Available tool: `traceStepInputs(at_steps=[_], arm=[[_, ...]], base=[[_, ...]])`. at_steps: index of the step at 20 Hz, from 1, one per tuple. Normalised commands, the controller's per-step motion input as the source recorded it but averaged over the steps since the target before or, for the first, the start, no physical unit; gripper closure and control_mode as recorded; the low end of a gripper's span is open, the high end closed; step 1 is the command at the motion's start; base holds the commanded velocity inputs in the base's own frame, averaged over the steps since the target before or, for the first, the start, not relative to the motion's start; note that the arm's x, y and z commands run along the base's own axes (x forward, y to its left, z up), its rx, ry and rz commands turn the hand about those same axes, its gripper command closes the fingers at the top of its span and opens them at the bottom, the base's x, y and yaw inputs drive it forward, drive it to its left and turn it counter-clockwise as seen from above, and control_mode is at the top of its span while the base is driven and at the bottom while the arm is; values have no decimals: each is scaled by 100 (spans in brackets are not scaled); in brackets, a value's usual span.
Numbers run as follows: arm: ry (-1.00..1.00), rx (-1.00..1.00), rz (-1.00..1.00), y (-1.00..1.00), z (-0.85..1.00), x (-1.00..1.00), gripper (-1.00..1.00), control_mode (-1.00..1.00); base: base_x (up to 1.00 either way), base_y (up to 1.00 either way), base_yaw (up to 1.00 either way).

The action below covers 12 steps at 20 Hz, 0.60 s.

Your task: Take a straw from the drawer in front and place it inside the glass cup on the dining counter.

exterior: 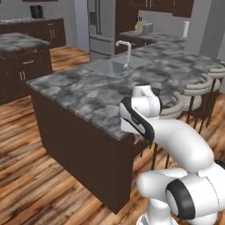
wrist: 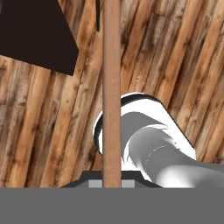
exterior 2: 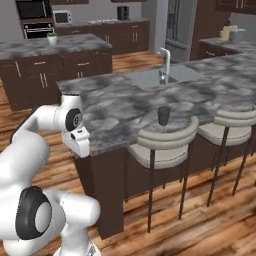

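The hand point(wrist: 112, 183) is clamped on the straw point(wrist: 111, 87), which runs straight out from between its tips, with plank floor beyond; the arm hangs low at the near corner of the worktop point(exterior 2: 115, 107); the glass cup point(exterior 2: 163, 115) stands upright on it to the right, near the edge above a stool point(exterior 2: 162, 142). To do this well I'd lift clear of the edge, turn the straw vertical, centre it over the cup, then lower before letting go.
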Motion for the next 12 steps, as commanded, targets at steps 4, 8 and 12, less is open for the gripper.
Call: traceStepInputs(at_steps=[4, 8, 12], arm=[[0, 0, 0, 0, 0, 0, 100, 100], [0, 0, 0, 0, 0, 0, 100, 100], [0, 0, 0, 0, 0, 0, 100, 100]], base=[[20, -85, 51], [20, -79, 53], [50, -72, 49]])
